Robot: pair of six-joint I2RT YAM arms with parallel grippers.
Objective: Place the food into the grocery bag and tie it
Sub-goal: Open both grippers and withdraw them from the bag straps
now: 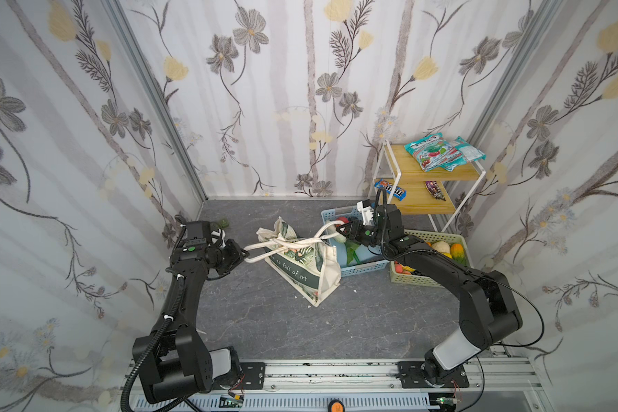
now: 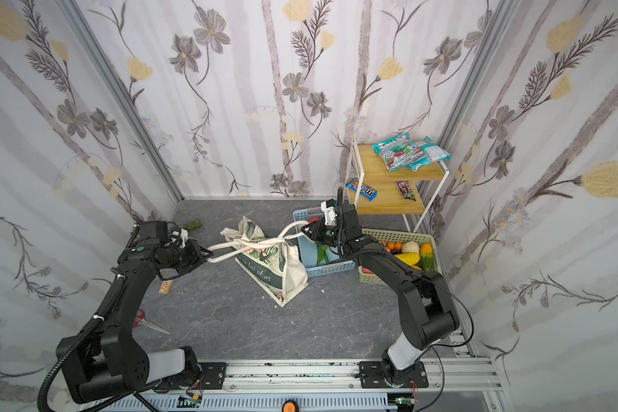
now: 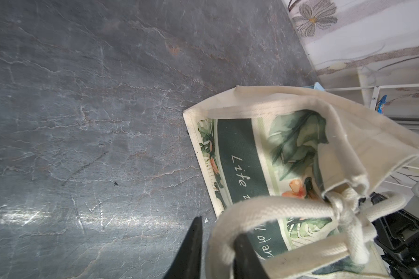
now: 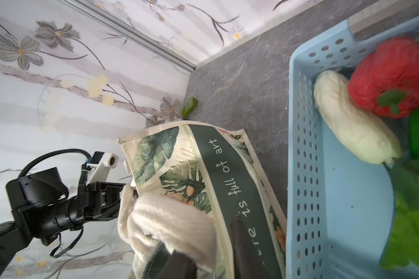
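The grocery bag (image 1: 300, 264) (image 2: 268, 267) stands mid-floor, its two cream handles crossed in a knot (image 3: 344, 212) over its mouth. The contents are hidden. My left gripper (image 1: 245, 255) (image 3: 219, 227) is open at the left handle loop (image 3: 276, 207), which hangs round one finger, unpinched. My right gripper (image 1: 343, 228) (image 4: 207, 234) is open at the other loop (image 4: 169, 217), which drapes over one finger. Loose food lies in the baskets: a red pepper (image 4: 394, 75), a pale vegetable (image 4: 353, 125) and green leaves (image 4: 416, 212).
A light blue basket (image 1: 364, 267) touches the bag's right side, beside a pale yellow basket (image 1: 418, 280) of toy produce. A wooden shelf (image 1: 443, 174) with snack packets stands at the back right. A small green object (image 1: 223, 223), scissors (image 2: 147, 323) and a wood scrap (image 2: 166, 285) lie on the left.
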